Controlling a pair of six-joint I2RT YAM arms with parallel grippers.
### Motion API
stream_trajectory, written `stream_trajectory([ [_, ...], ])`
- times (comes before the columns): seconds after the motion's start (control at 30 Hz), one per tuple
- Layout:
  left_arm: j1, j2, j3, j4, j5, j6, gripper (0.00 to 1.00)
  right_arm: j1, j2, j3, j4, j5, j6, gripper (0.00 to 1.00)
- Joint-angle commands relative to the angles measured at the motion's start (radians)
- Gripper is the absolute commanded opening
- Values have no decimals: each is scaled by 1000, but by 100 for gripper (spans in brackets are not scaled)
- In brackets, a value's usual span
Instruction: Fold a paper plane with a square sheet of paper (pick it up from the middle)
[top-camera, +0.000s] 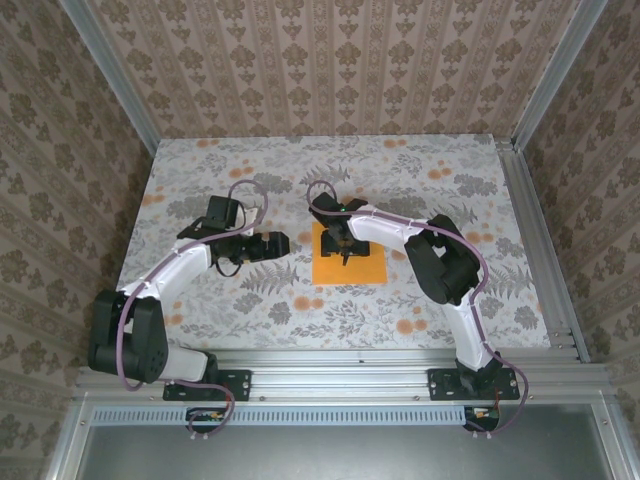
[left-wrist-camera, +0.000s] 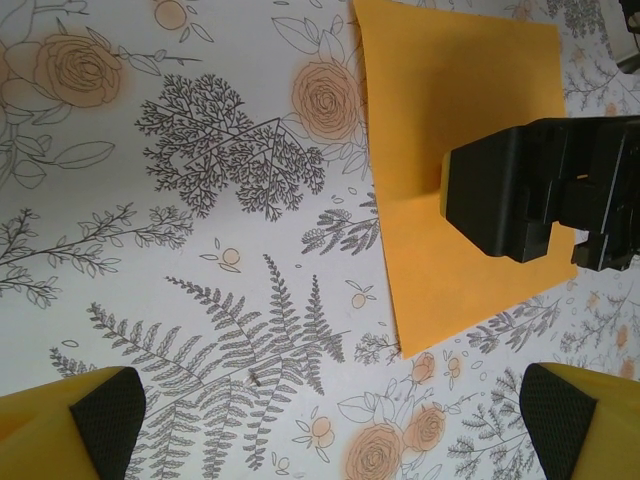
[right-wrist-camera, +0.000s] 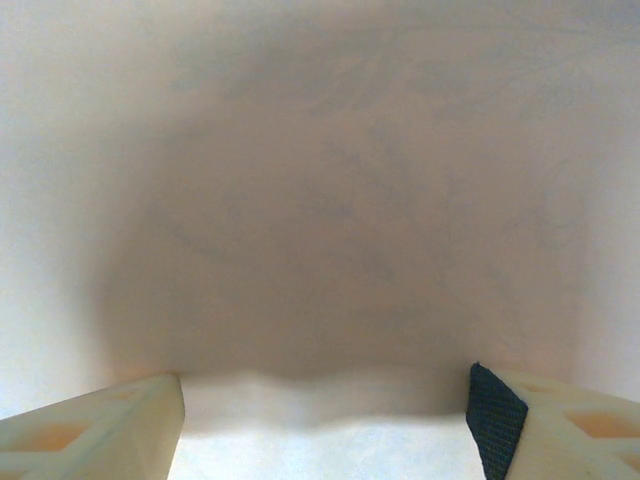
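Observation:
The square sheet of paper (top-camera: 368, 266) lies flat and bright orange at the table's centre; in the left wrist view the sheet (left-wrist-camera: 440, 110) fills the upper right. My right gripper (top-camera: 343, 250) points straight down onto the sheet's middle, its black body (left-wrist-camera: 530, 190) resting over the paper. In the right wrist view the right gripper (right-wrist-camera: 325, 415) has its fingers apart, pressed close to a blurred, washed-out surface with a slight ridge between them. My left gripper (top-camera: 284, 243) hovers just left of the sheet, open, with bare tablecloth between the tips of the left gripper (left-wrist-camera: 335, 420).
The floral tablecloth (top-camera: 250, 170) covers the table. Patterned walls with metal corner posts (top-camera: 535, 90) close in the back and sides. A metal rail (top-camera: 350, 365) runs along the near edge, where both arm bases are bolted.

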Motion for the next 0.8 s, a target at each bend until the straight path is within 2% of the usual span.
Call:
stream_trajectory([
  [0.0, -6, -19, 32, -25, 10, 5, 100, 4, 83, -35, -28, 31, 7, 75],
  [0.3, -6, -18, 10, -19, 12, 5, 100, 1, 66, -68, 16, 20, 15, 72],
  [0.37, -6, -18, 7, -20, 11, 9, 100, 1, 48, -72, 28, 27, 10, 67],
  [0.63, -6, -9, 2, -6, 13, 1, 100, 2, -38, -74, 46, 63, -17, 61],
  [0.77, -9, -9, 3, -4, 14, 0, 100, 4, -73, -81, 52, 84, -27, 54],
])
